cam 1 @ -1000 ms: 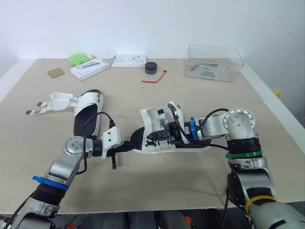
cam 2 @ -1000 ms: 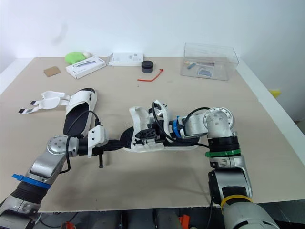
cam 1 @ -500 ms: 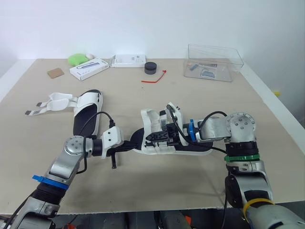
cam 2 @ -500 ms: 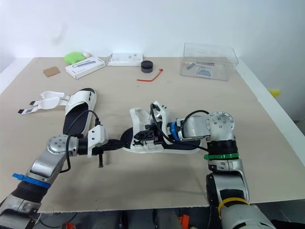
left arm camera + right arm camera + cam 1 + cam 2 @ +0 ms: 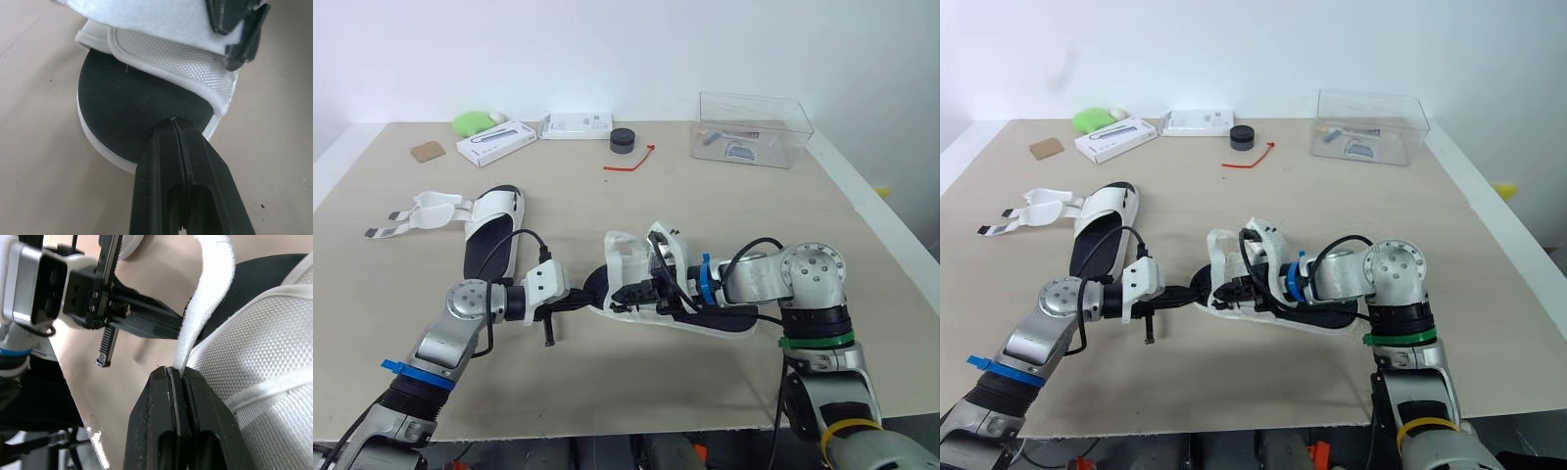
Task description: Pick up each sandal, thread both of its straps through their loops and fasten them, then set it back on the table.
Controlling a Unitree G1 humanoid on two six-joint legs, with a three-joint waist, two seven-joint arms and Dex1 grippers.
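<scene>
A white sandal with a black insole (image 5: 705,315) lies tilted at mid-table between my two arms. My right gripper (image 5: 634,291) is shut on one of its white straps (image 5: 208,293), which runs out from between the fingers (image 5: 161,401) over the mesh upper. My left gripper (image 5: 584,301) is shut, its tips pressed onto the black insole (image 5: 122,93) at the sandal's left end. A second sandal (image 5: 494,230) lies flat at the left, with its straps (image 5: 416,211) spread open on the table.
Along the back edge stand a clear plastic box (image 5: 754,129), a black round puck (image 5: 624,139), a red tie (image 5: 631,160), two white boxes (image 5: 496,140) (image 5: 578,123), a green object (image 5: 470,120) and a brown tile (image 5: 428,149).
My right arm has swung toward the front edge, still holding the strap. The middle sandal has tilted and shifted slightly with it. The left arm has stayed put.
</scene>
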